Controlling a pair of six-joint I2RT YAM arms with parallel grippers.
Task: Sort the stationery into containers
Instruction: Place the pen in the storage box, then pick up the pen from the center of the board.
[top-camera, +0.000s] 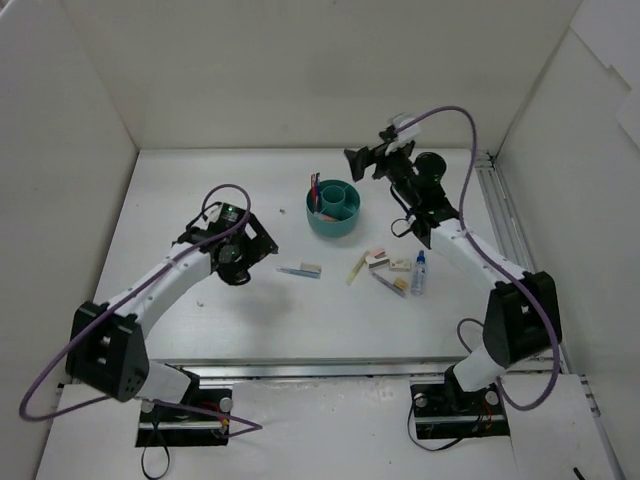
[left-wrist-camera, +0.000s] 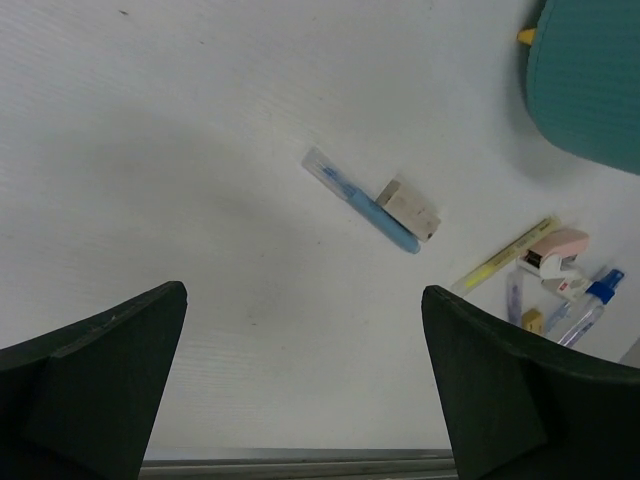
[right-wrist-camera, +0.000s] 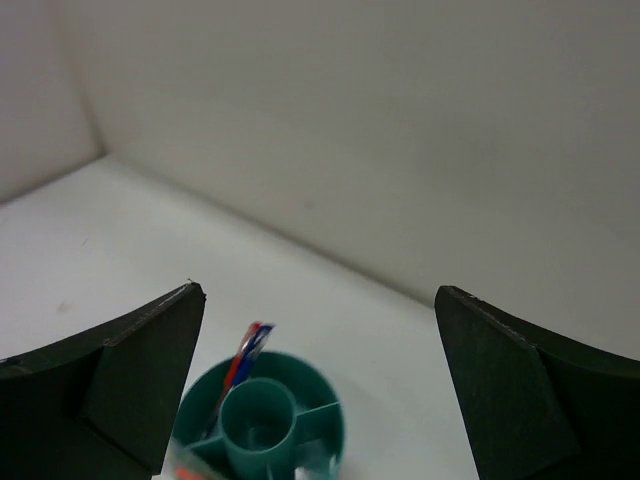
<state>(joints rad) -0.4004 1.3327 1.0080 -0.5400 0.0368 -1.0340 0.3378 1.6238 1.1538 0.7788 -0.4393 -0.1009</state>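
Right gripper (right-wrist-camera: 315, 290) jaws spread wide, nothing held, up over the far side of the teal organizer (top-camera: 345, 228). Red and blue pens (right-wrist-camera: 248, 350) stand in an outer compartment. Left gripper (left-wrist-camera: 303, 290) also spread, empty. Blue pen (left-wrist-camera: 365, 205) touches an eraser (left-wrist-camera: 410, 208) on the table (top-camera: 200, 200); yellow pen (top-camera: 357, 268) and blue-capped bottle (top-camera: 419, 273) lie near the organizer.

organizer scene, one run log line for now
left gripper: open, near blue pen | right gripper: open, near organizer | some pens in organizer
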